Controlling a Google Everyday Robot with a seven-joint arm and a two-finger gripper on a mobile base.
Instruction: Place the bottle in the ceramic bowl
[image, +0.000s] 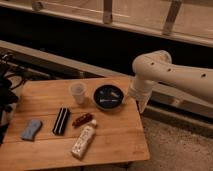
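Lying on its side near the front of the table (45, 97), the bottle (83, 141) sits ungrasped, well apart from the ceramic bowl (108, 97). The gripper (141, 104) hangs just right of the bowl; open or closed, cannot tell. 0 steps look done: grasp, carry and placing remain.

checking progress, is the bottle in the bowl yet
No, the bottle lies on the table while the gripper hangs beside the bowl.

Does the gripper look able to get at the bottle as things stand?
Probably yes: the gripper hangs at the table edge beside the bowl; the bottle lies flat with nothing over it.
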